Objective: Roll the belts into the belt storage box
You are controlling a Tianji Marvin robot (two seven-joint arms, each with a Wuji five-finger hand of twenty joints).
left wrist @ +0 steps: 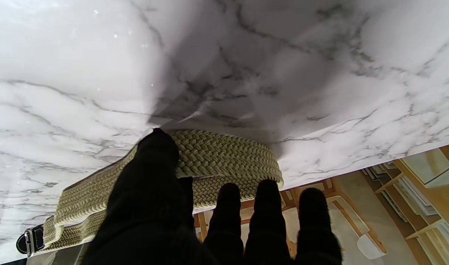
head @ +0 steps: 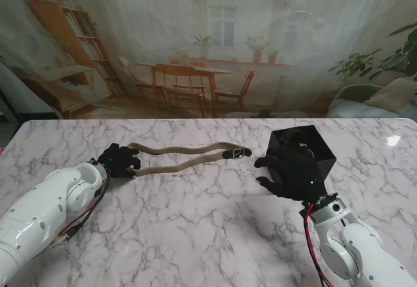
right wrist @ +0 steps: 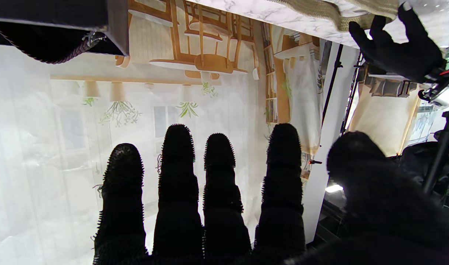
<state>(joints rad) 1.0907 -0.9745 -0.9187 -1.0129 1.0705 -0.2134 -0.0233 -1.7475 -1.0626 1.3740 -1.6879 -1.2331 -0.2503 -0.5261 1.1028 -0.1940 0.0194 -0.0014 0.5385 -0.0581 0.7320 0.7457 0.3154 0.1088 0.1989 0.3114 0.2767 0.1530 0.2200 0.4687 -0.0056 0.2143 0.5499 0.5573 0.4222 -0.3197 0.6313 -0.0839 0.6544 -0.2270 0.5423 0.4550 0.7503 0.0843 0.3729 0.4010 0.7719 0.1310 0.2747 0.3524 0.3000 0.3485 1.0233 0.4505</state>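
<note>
Fingers (left wrist: 156, 154) of the left hand (head: 118, 161), black-gloved, lay on the folded end of the belt (head: 186, 156) at the centre left of the stand's frame; the thumb pressed on the top of the fold while the other fingers sat along its edge, but the hand was not closed on the belt there. Belt on the bench: one, braided, olive-tan, doubled into a long narrow loop lying flat on the marble bench (head: 195, 228); the fold at the left hand, the dark buckle (head: 237, 152) at the opposite end, near the middle of the frame. In the left wrist view the weave of the belt (left wrist: 224, 154) showed plainly, two layers stacked at the fold, the buckle (left wrist: 30, 240) at the lower left corner of that picture. Belt storage box (head: 306, 149): one, black, open-topped, standing on the bench at the centre right of the stand's frame, just right of the buckle and apart from it. Inside it was a dark belt. Right hand (head: 287, 171): black-gloved, fingers spread and apart, holding nothing, placed in front of the box on its nearer side and overlapping it in the stand's frame; whether it touched the box could not be told. In the right wrist view the four fingers (right wrist: 178, 165) stood straight and separate, the box's corner (right wrist: 62, 22) at the upper left, and the left hand (right wrist: 397, 48) on the belt at the upper right.
</note>
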